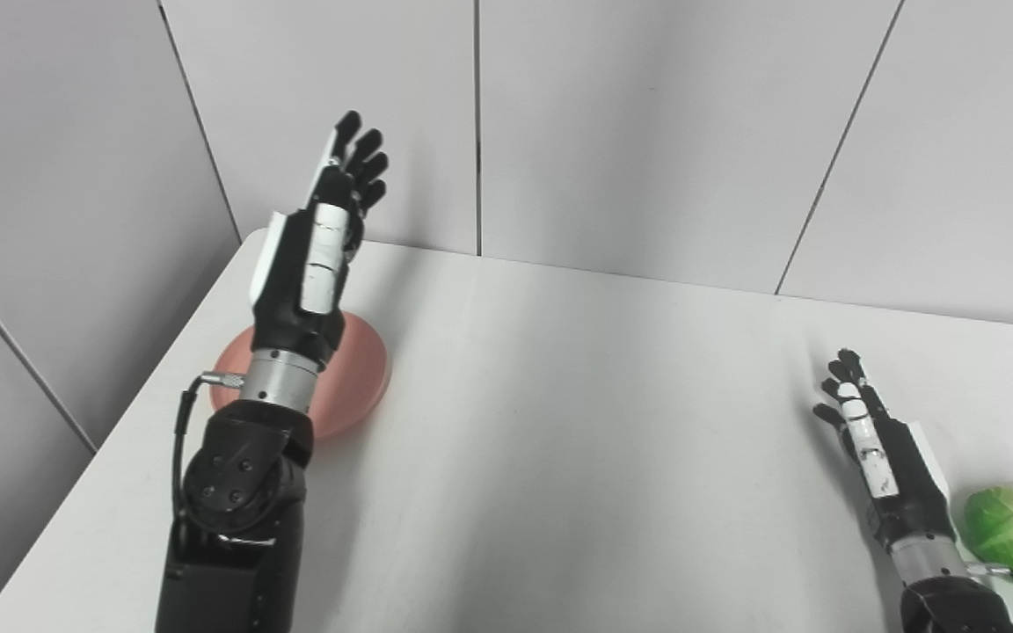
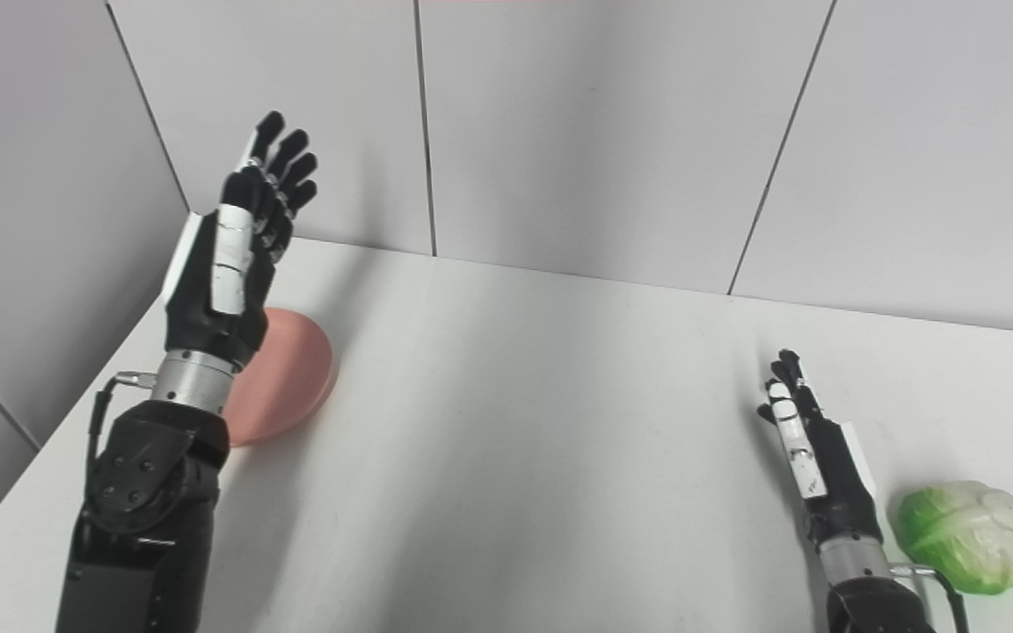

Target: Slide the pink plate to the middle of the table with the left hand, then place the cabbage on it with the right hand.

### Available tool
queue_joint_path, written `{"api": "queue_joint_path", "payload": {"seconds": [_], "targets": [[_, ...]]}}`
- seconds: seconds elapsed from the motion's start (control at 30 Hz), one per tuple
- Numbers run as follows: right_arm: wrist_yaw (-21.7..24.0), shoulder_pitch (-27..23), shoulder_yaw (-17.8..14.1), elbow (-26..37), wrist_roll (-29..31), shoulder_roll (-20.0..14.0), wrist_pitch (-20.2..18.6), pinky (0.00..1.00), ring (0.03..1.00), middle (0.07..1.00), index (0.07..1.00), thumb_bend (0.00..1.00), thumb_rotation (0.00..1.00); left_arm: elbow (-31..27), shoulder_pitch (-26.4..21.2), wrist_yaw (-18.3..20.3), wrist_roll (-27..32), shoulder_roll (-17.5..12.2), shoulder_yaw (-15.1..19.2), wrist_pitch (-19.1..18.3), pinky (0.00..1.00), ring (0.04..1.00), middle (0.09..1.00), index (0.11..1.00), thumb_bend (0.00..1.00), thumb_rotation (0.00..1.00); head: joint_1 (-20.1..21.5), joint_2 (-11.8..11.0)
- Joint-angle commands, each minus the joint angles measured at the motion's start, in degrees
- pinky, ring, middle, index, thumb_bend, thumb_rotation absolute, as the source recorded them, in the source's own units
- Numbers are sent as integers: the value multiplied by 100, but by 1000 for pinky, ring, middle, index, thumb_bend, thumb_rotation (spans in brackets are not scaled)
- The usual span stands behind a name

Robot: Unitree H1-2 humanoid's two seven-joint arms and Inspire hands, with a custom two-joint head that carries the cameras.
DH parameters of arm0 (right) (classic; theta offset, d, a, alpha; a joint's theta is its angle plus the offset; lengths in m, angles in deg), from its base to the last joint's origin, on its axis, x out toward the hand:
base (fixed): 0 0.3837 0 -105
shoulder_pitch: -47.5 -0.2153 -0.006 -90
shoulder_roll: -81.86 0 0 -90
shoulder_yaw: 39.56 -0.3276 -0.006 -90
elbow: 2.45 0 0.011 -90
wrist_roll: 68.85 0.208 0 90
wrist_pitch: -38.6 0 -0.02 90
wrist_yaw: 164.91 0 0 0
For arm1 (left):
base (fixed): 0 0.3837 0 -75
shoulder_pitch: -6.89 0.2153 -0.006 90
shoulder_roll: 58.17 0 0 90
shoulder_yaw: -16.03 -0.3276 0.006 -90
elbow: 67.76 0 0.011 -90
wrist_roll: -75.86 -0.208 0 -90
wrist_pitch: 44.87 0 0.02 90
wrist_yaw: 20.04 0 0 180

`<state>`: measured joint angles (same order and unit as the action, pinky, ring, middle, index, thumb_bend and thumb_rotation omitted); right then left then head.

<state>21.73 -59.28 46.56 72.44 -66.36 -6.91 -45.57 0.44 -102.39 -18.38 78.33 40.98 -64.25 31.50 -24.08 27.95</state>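
Step one pending: left hand (image 1: 331, 220), open and empty, raised above pink plate (image 1: 357, 369) at nine o'clock on the table (image 1: 577, 440), must lower and push it toward centre; right hand (image 2: 810, 457), open and empty, waits beside cabbage (image 2: 968, 534) at four o'clock.

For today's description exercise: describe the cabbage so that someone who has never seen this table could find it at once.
Start at the white table and go to its near right corner. There, just right of the right hand and its wrist, lies the cabbage. It is the only green thing, rounded and leafy with pale patches, unlike the flat pink plate far left.
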Motion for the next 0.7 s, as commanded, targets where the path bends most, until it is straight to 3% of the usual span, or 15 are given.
{"api": "queue_joint_path", "payload": {"seconds": [0.0, 0.3, 0.67], "targets": [[-35, -76, -40, 167, -12, -60, -76, 1000, 948, 962, 975, 403, 1000, -112, -286, -185, 14, -159, 179, 274, 938, 949, 963, 972, 774, 1000, -7, 1], [-50, -53, -49, 289, -46, -38, -174, 1000, 949, 964, 978, 380, 1000, 276, -246, -339, 405, -539, 850, 438, 937, 957, 966, 976, 761, 1000, -43, 5], [-20, -40, -39, 343, -43, -40, -167, 1000, 953, 972, 989, 356, 1000, 972, -156, -295, 789, -1040, 1216, 484, 952, 965, 968, 964, 810, 1000, -60, -3]]}}
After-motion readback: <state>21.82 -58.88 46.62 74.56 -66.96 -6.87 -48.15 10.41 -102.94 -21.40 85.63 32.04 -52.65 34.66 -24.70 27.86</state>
